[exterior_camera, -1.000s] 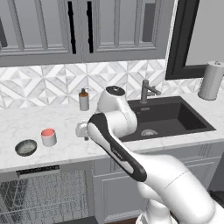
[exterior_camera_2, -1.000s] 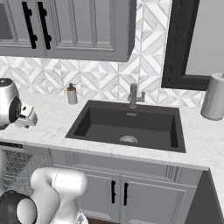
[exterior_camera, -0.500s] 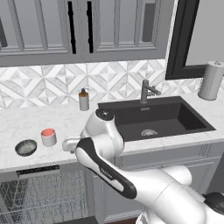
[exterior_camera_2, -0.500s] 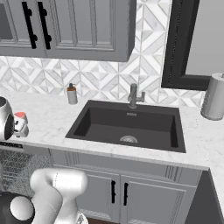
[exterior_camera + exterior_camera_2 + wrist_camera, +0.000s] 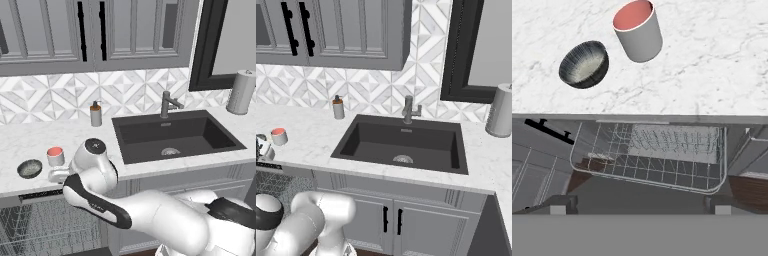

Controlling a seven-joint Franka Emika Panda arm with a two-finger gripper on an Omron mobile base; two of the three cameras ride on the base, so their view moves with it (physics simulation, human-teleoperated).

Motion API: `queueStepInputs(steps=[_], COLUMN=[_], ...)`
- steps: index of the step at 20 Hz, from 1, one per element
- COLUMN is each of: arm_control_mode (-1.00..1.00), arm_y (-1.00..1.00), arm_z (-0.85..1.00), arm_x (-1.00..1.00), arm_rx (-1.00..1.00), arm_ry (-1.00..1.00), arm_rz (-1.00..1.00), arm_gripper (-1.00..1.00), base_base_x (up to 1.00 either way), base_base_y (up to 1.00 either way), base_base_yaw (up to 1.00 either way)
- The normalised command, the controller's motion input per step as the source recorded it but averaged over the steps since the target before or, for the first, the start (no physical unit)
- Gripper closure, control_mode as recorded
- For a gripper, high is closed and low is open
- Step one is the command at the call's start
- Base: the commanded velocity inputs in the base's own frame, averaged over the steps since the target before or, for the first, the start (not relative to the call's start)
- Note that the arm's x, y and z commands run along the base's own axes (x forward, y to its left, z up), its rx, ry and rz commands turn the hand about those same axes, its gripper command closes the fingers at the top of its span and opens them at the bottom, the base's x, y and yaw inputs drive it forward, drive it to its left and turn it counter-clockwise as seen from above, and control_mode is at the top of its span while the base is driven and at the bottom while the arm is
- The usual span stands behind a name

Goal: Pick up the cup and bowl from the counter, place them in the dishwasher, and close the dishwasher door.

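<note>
Two items, the cup [image 5: 55, 156] and the bowl [image 5: 29, 168], are seen resting on the counter [image 5: 30, 142] near its front edge, just beside each other but apart, the bowl to the left of the cup in the left base view. Over the last second the arm has been swung from a raised pose near the sink [image 5: 175, 135] down and leftward, so that its wrist now sits low at the counter's front lip, close to the cup. In the hand view the cup [image 5: 638, 31] and bowl [image 5: 584, 64] are seen from above, with the open dishwasher [image 5: 649, 155] and its wire rack directly below the counter edge. The gripper itself is seen to the left of the wrist in the left base view, and its fingertips cannot be made out in the hand view; its jaws are taken to be spread fully, and nothing is held. Neither item has been lifted yet, so the task is judged to be at its very start, with the approach to the first pick under way. Since the cup lies nearer the wrist, it is likely to be taken first, though this cannot be settled from the pictures. The dishwasher door [image 5: 549, 131] stands open, ready for loading.
</note>
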Motion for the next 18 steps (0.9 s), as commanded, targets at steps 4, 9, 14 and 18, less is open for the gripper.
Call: queueStepInputs(steps=[4, 9, 14, 18], arm_control_mode=[-1.00, -1.00, -1.00, -1.00], arm_y=[0.76, 0.62, 0.48, 0.33], arm_z=[0.00, 0.00, 0.00, 0.00], arm_x=[0.21, 0.25, 0.19, 0.12], arm_rx=[-0.02, -0.04, -0.02, 0.00], arm_ry=[0.00, 0.00, 0.00, 0.00], arm_rz=[0.00, -0.01, 0.00, 0.00], arm_gripper=[-1.00, -1.00, -1.00, -1.00], base_base_x=[0.00, 0.00, 0.00, 0.00], base_base_y=[0.00, 0.00, 0.00, 0.00], base_base_yaw=[0.00, 0.00, 0.00, 0.00])
